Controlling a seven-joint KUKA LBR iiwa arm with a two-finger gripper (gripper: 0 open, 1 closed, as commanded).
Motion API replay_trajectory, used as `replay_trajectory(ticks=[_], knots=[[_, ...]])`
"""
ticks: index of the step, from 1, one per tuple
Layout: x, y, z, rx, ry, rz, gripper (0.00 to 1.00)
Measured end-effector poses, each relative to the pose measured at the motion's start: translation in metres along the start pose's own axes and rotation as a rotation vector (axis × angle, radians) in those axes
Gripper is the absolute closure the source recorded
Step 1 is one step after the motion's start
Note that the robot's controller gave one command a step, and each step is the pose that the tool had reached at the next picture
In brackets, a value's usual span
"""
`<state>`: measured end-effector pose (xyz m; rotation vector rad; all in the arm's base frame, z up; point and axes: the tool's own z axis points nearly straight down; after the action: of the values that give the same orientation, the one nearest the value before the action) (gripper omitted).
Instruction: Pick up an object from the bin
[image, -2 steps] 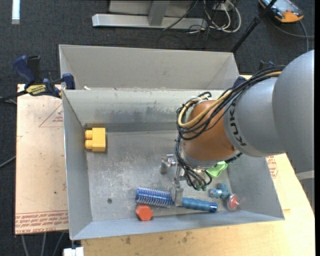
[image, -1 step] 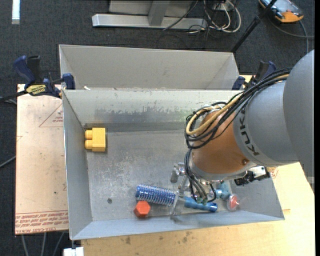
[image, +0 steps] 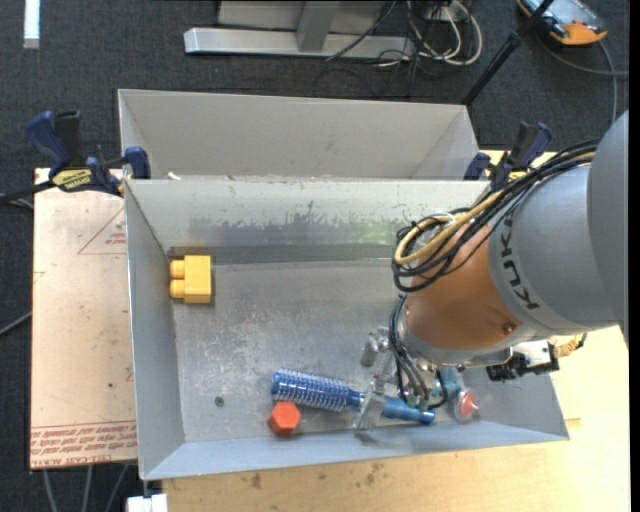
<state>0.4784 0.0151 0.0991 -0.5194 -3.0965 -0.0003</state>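
Camera view: one yellow block (image: 192, 279), one ribbed blue roller (image: 315, 389).

My surroundings: dark speckled carpet floor (image: 100, 50) on all sides; far centre, grey metal stand foot (image: 250, 41); to its right, tangled black and white cables (image: 447, 30).

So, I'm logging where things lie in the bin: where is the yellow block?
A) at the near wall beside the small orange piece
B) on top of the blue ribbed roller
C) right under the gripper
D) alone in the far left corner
D: the yellow block sits by the left wall at the far end, well apart from the blue ribbed roller and the small orange piece near the front.
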Motion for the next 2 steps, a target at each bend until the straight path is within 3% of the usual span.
replay_trajectory(ticks=[1, 2], knots=[[0.004, 0.0321, 0.0303, 0.0, 0.001, 0.302, 0.0], [0.004, 0.0322, 0.0307, 0.0, 0.001, 0.3, 0.0]])
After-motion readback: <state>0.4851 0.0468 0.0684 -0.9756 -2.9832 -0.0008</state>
